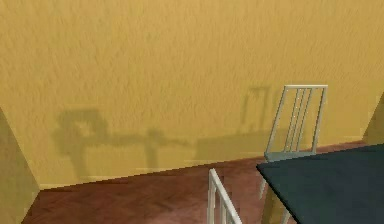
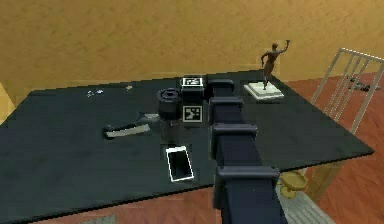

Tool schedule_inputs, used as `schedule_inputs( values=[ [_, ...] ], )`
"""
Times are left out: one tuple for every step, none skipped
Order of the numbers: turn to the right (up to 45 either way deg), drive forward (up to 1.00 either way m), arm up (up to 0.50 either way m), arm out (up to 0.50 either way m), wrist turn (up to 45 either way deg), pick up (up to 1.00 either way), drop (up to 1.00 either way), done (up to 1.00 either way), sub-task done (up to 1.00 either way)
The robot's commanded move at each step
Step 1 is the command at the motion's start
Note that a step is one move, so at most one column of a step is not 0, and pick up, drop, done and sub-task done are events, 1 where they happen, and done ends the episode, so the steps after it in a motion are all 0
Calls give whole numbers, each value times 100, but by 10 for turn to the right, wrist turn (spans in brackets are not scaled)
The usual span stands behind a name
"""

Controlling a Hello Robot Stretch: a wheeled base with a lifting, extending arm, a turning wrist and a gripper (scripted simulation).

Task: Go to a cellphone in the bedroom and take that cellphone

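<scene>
Arm side view: we see the arm [image 2: 238, 150] reaching out over the dark bench [image 2: 60, 150]. The fingers [image 2: 160, 110] sit past mid-bench; we cannot tell if they are apart or together, or whether they hold anything. The cellphone [image 2: 179, 162] lies flat on the bench, just left of the arm and nearer the bottom edge than the fingers. A light grey flat thing [image 2: 125, 130] with a dark end, possibly a remote, lies left of the fingers. A statue [image 2: 268, 68] stands at the far right. Forward view: white chair [image 1: 298, 120] against a yellow wall [image 1: 150, 70].

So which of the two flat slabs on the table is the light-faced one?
The cellphone lying close beside the arm has a black face with a white rim; the other slab, farther from the arm, is the light-faced one.
</scene>
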Motion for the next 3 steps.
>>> schedule_inputs(
  values=[
    [0, 0, 0, 0, 300, 0, 0, 0, 0],
    [0, 0, -30, 0, 0, 0, 0, 0, 0],
    [0, 0, 0, 0, 0, 100, 0, 0, 0]
  ],
)
